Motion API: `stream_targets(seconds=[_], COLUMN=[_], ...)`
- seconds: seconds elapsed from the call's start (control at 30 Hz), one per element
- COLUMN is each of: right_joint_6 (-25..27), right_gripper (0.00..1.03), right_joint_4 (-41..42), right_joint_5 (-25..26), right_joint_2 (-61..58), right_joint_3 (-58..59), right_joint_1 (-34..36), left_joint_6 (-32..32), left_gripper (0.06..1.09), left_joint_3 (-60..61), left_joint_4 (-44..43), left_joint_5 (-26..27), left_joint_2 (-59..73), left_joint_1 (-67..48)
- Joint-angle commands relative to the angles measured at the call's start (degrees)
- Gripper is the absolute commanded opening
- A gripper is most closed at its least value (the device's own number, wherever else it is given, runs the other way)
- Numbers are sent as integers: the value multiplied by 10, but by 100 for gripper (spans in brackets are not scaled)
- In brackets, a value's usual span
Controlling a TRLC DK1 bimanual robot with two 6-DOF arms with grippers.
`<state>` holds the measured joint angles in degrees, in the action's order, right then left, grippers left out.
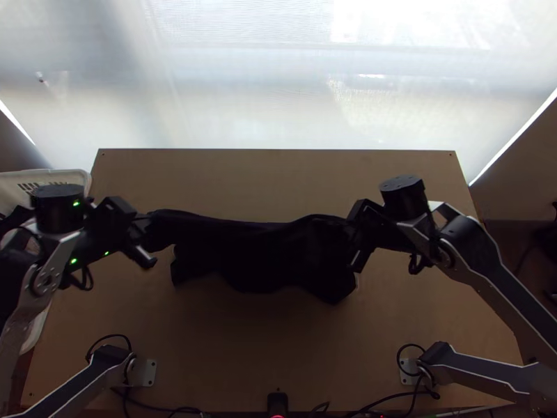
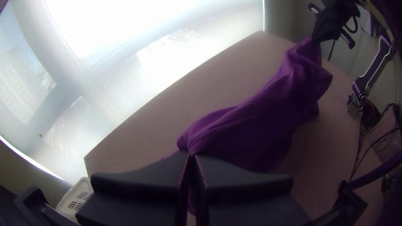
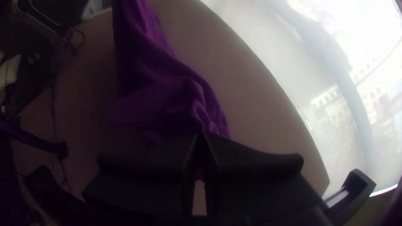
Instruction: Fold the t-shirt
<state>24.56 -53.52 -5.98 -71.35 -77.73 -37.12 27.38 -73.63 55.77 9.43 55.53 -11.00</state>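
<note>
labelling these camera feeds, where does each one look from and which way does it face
Top view: high over the table's near edge, looking steeply down; left arm and right arm show.
Left wrist view: on that wrist, facing the right arm's side; left gripper and right arm show.
Right wrist view: on that wrist, facing the left arm's side; right gripper shows.
Both wrist views share the t-shirt.

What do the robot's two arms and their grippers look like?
The left arm and right arm have silver-grey links, black joints, round black housings and looping black cables. Small green lights shine on the left one. The left gripper and right gripper each have two wide, flat black fingers, tapering at the tips.
</note>
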Motion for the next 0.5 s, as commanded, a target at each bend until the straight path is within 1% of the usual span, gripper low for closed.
stream_targets(seconds=[0.0, 0.07, 0.23, 0.3, 0.37, 0.47], right_joint_6=[-70, -83, -85, -95, -105, -112], right_gripper=[3, 3, 3, 3, 3, 3], right_joint_4=[-150, -178, -262, -269, -279, -284], right_joint_5=[-113, -151, -185, -196, -217, -233], right_joint_2=[11, 15, 21, 30, 35, 56], right_joint_3=[-117, -149, -228, -253, -278, -299], right_joint_1=[24, 42, 50, 72, 103, 117], left_joint_6=[-14, -14, -14, -18, -21, -21], left_gripper=[9, 9, 9, 9, 9, 9], left_joint_3=[-68, -108, -202, -236, -274, -320], left_joint_4=[123, 156, 216, 225, 235, 247], left_joint_5=[11, 15, 26, 25, 26, 24], left_joint_2=[-70, -72, -73, -71, -63, -60], left_joint_1=[12, 14, 13, 22, 46, 63])
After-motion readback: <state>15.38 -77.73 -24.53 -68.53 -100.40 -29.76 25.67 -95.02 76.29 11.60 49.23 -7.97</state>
